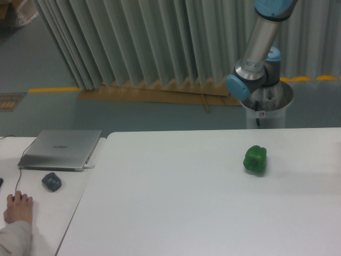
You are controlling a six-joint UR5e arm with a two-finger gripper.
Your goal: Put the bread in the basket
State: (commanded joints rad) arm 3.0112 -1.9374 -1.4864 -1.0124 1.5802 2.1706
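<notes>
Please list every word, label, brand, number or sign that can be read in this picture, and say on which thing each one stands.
Nothing can be read with certainty.
Laptop: a small mark stands on the middle of its closed silver lid, too small and blurred to read.
Robot arm: no label is visible; a tiny red spot on its white base is not legible.
Green pepper, white table: no text.
</notes>
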